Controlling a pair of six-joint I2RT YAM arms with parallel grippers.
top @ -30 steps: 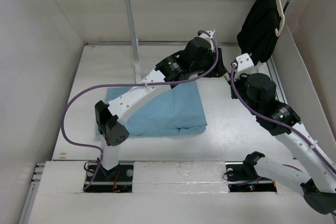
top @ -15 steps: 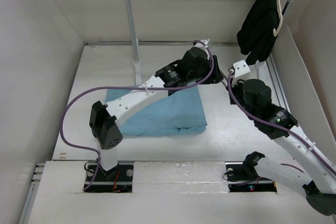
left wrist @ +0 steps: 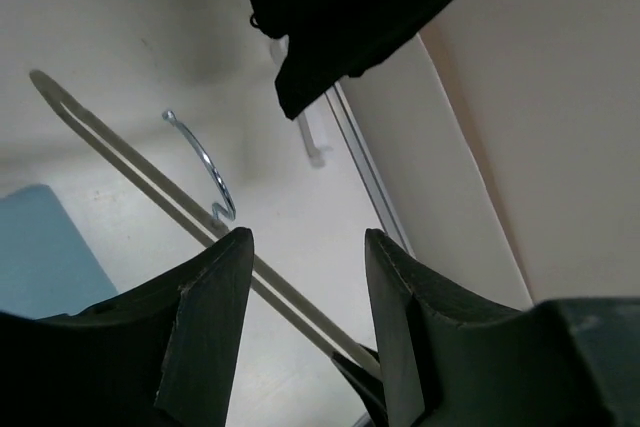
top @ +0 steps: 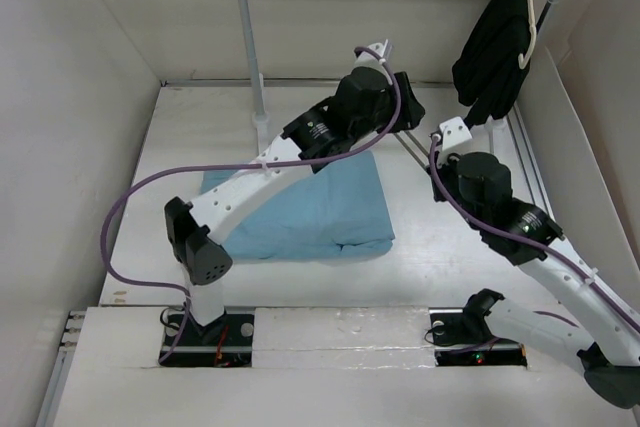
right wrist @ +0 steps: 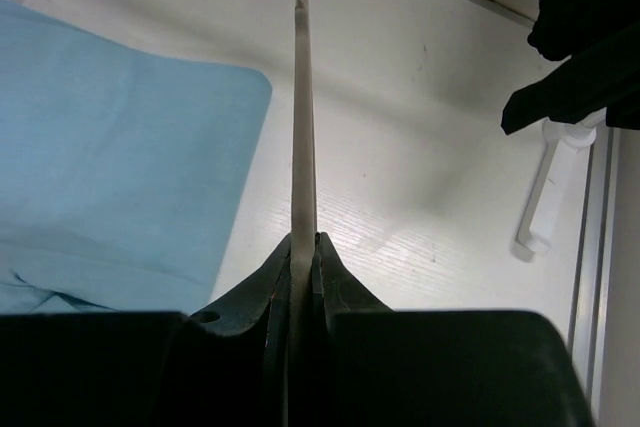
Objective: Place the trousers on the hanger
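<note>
The light blue trousers [top: 300, 209] lie folded on the table left of centre, and show at the left of the right wrist view [right wrist: 110, 157]. My right gripper [top: 436, 147] [right wrist: 303, 239] is shut on the thin grey hanger [top: 412, 154], which it sees edge-on [right wrist: 302, 117]. In the left wrist view the hanger's bar [left wrist: 130, 172] runs diagonally over the table, with its wire hook [left wrist: 207, 162] beside it. My left gripper [top: 406, 113] [left wrist: 307, 247] is open and empty, above the hanger and apart from it.
A black garment [top: 495, 47] hangs on a cream-white hanger [top: 532, 42] from the rail at the back right, close to both grippers. A rail post [top: 250, 47] stands at the back centre. White walls enclose the table. The white foot of the rail's right post stands by the right wall.
My left gripper has risen and moved toward the back, away from the table. My right gripper has moved down slightly with the hanger. The trousers have not moved.
</note>
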